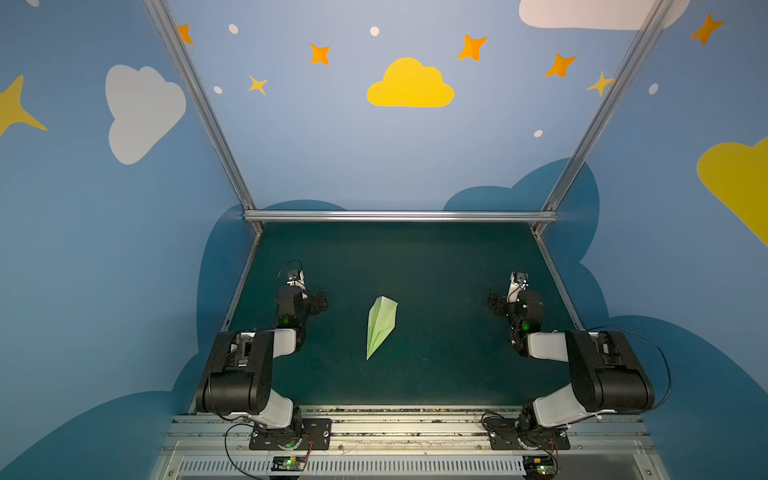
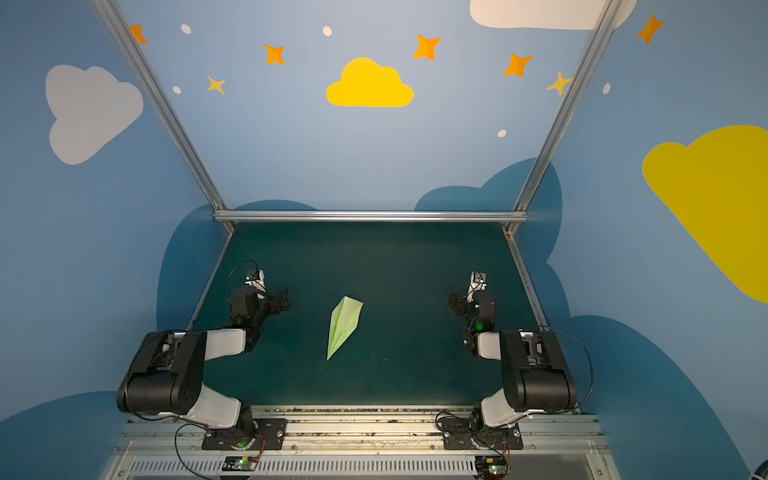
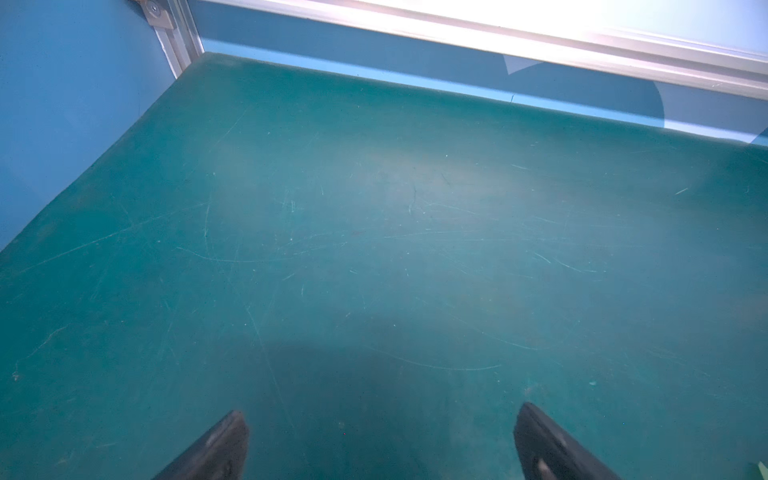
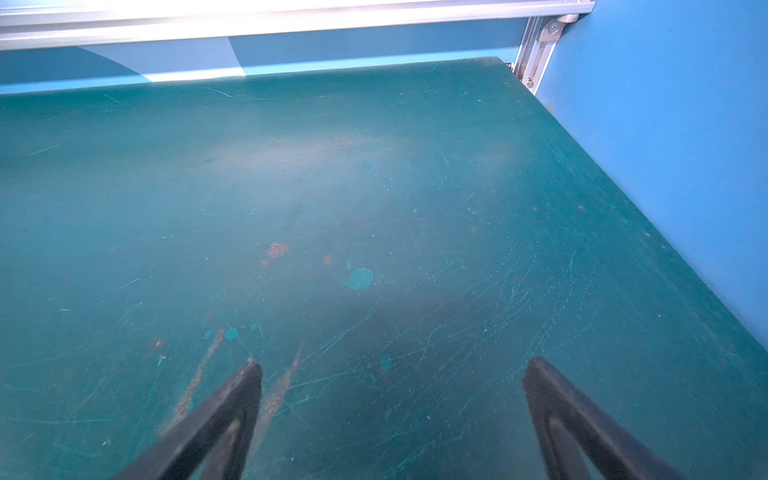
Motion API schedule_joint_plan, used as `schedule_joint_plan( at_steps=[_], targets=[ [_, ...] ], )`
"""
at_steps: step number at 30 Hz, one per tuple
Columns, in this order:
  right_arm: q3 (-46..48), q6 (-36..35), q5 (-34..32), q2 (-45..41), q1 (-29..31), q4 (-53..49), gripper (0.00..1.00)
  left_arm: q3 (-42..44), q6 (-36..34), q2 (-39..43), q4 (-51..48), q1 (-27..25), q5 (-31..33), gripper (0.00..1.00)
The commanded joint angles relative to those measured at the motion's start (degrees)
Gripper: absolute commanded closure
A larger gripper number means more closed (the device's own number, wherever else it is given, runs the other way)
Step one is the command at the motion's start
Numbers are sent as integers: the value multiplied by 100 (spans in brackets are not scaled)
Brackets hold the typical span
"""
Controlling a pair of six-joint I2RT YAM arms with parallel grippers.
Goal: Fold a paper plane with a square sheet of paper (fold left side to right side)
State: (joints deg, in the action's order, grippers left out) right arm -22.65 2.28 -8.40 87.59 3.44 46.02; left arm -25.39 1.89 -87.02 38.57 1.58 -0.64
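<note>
The paper plane (image 1: 380, 328) lies mid-way across the green surface (image 1: 436, 257), pointed tip toward the near edge, well apart from the left jaws and right jaws, both spread wide and empty.

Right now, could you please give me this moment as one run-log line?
paper plane: folded, lying free on mat | left gripper: open, empty | right gripper: open, empty
</note>
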Motion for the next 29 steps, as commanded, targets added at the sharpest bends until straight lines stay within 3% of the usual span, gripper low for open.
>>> schedule_joint_plan(
  at_steps=[1,29],
  targets=[
    [-29,-81,-9,-119,38,-33,3,-10,-80,53,28,0,-15,0],
    [-52,-57,42,-113,7,-72,3,-10,-79,39,28,0,-15,0]
  ],
)
